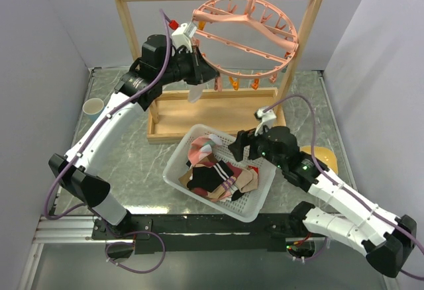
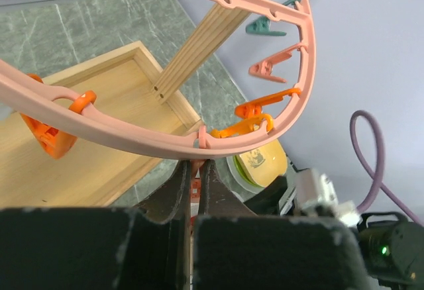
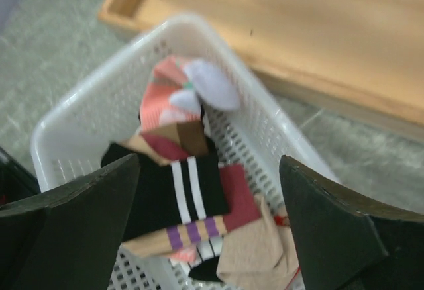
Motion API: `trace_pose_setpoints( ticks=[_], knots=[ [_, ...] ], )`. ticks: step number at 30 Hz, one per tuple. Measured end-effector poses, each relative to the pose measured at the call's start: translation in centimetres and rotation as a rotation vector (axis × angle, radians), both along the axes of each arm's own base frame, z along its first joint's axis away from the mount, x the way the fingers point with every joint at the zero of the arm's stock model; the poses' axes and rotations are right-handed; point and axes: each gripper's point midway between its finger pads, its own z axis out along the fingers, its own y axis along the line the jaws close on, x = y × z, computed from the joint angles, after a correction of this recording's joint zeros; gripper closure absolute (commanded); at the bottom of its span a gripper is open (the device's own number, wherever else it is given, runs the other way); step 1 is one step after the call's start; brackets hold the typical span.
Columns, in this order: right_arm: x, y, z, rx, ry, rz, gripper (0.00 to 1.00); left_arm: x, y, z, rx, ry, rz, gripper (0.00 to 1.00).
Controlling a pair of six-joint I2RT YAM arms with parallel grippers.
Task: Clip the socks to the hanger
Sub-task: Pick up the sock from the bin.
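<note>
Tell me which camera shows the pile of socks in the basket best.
The right wrist view: the sock pile fills the frame close up, stripes and colours distinct, inside the white basket. The top external view shows the whole pile but small. The left wrist view shows the hanger, not the pile.

The right gripper [image 3: 211, 164] hangs with its two dark fingers [image 3: 73, 227] spread wide apart over a white mesh basket [image 3: 86, 108], touching nothing that can be seen. Between the fingers lies a heap of socks [image 3: 189, 191]: a black one with white stripes [image 3: 159, 200] in the middle, a pink one with a pale toe [image 3: 173, 98] above it, a maroon one [image 3: 237, 194] just beside the black, and a tan one [image 3: 255, 260] at the lower edge (the whole heap is slightly blurred). Beyond the basket's far rim sits a flat wooden base [image 3: 298, 32] on a grey-green marbled table [image 3: 46, 51].
</note>
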Motion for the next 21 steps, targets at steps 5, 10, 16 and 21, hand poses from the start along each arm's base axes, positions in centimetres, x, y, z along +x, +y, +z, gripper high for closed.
trace_pose_setpoints(
  ticks=[5,10,16,21],
  knots=[
    [-1.9,2.1,-2.9,-0.084,0.07,0.067,0.2,0.2,0.1,-0.1,0.009,-0.011,0.006,0.99],
    [-2.1,3.3,-5.7,-0.15,0.127,0.084,0.21,0.4,0.3,-0.2,0.017,-0.016,0.018,0.99],
    [-2.0,4.1,-7.8,-0.193,0.16,0.104,0.22,0.2,0.7,-0.3,0.033,-0.034,0.025,0.99],
    [-4.0,5.0,-8.9,-0.25,0.191,0.174,0.37,-0.3,1.1,0.1,0.031,-0.044,0.025,0.99]
  ],
)
